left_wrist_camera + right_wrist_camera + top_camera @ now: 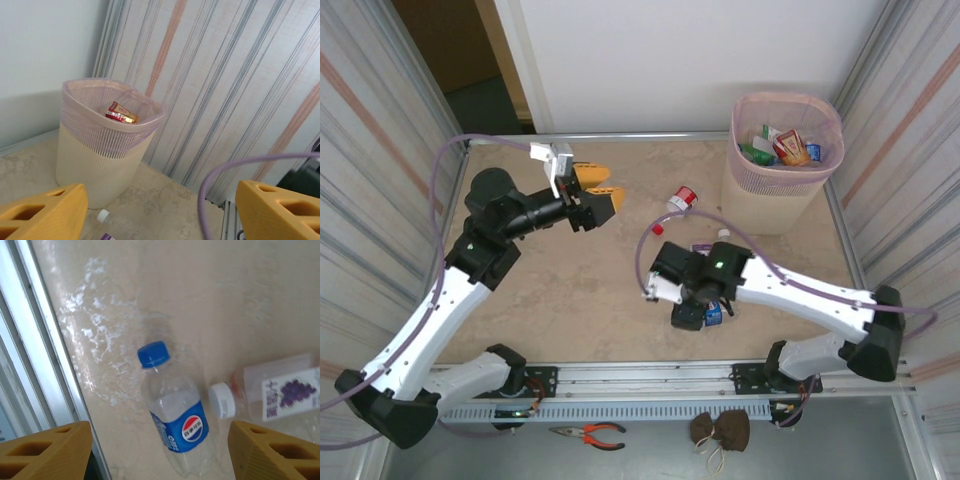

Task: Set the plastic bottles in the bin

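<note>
A clear blue-capped bottle (177, 427) with a blue label lies flat on the table (570, 290), well apart from the bin (760, 205). Just beside it is a white-capped bottle (285, 395) with a grape label, and snack wrappers (785, 148) sit inside the bin. The right gripper (160, 450) hangs over the blue-capped one, jaws wide and gripping nothing, while the left gripper (607, 186) stands spread and empty, well left of the bin.

Pink-rimmed bin (760, 205) at far right corner, wrappers (790, 148) inside, red-capped bottle (682, 198) lying near it, left hand (608, 187) raised, fingers apart, right hand (695, 315) low over blue-labelled bottle (714, 314) on surface (570, 290)
</note>
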You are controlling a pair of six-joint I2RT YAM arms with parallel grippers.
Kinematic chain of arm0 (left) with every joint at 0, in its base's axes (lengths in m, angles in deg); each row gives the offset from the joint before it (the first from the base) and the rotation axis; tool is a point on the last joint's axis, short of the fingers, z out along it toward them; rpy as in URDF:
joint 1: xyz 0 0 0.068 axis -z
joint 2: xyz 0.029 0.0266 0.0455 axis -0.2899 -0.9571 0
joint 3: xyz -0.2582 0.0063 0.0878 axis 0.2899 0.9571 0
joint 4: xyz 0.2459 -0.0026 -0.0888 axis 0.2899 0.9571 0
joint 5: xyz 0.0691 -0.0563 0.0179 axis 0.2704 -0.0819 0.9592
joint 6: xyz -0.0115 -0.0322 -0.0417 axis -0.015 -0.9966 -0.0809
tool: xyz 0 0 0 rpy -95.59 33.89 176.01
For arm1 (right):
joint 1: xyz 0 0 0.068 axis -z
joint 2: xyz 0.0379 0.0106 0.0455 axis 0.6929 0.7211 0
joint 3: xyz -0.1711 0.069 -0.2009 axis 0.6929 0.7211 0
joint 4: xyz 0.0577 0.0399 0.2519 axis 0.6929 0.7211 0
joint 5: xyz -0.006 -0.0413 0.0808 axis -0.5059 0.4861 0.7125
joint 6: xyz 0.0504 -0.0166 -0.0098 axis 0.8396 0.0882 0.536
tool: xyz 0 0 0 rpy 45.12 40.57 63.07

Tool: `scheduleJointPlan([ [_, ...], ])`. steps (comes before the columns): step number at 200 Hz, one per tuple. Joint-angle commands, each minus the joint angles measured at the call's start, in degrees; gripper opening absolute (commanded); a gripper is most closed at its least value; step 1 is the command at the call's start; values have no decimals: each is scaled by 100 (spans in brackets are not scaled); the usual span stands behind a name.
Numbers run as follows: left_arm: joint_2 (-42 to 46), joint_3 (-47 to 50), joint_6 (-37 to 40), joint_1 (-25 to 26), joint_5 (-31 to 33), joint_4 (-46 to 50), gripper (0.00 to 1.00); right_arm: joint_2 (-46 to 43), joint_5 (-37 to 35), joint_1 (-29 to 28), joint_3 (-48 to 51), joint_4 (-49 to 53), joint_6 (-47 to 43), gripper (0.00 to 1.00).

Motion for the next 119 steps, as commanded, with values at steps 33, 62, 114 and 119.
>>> scheduleJointPlan([
  [33, 464, -10, -5, -76, 190, 297, 78, 1359, -481, -343, -263, 350, -834, 72],
  [62, 564, -42, 3, -79, 252, 387, 78, 1895, -536, -339, -355, 217, -773, 75],
  [114, 558, -117, -35, -85, 252, 441, 78, 2573, -570, -322, -214, -208, -825, 75],
  [119, 558, -126, -40, -89, 252, 444, 78, 2621, -578, -318, -167, -257, -849, 75],
])
